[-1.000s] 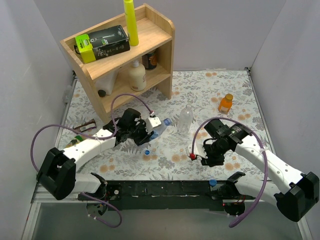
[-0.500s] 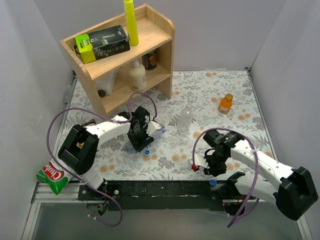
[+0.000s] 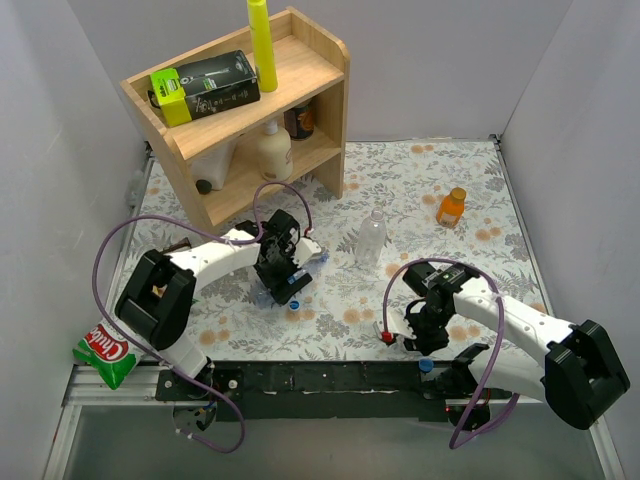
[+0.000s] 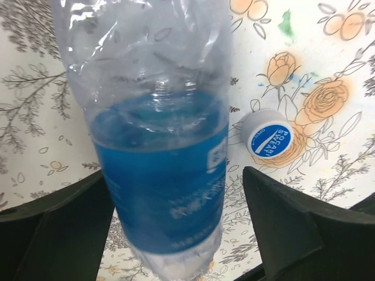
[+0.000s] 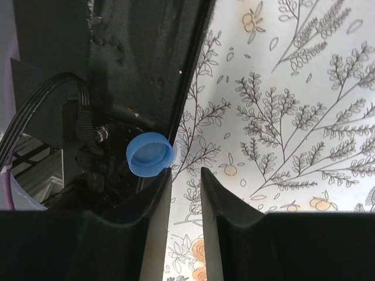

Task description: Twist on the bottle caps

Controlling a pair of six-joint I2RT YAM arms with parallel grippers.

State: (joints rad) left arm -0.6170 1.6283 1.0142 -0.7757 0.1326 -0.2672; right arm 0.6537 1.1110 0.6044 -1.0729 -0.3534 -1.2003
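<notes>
The clear bottle with the blue label (image 4: pixel 161 175) lies on the flowered cloth between the fingers of my left gripper (image 4: pixel 174 172), which stands open around it (image 3: pixel 285 278); the right finger (image 4: pixel 299 228) is clear of the bottle. A white cap with a blue top (image 4: pixel 268 133) lies just right of it (image 3: pixel 294 303). The clear unlabelled bottle (image 3: pixel 370 238) stands upright mid-table, the short orange bottle (image 3: pixel 451 208) at the back right. My right gripper (image 5: pixel 186 172) hangs low at the near edge (image 3: pixel 418 340), its jaws narrowly apart and empty. A blue cap (image 5: pixel 150 154) lies on the black rail beside its left fingertip.
A wooden shelf (image 3: pixel 300 90) stands at the back left with a yellow tube (image 3: pixel 262 40), a green-and-black box (image 3: pixel 205 85) and a cream lotion bottle (image 3: pixel 270 152). A red-and-green snack packet (image 3: pixel 103 350) lies at the near left. The black rail (image 3: pixel 330 378) runs along the near edge.
My left gripper has opened wide around the blue-label bottle after its arm swung over it. My right gripper has moved toward the near edge and its jaws have narrowed.
</notes>
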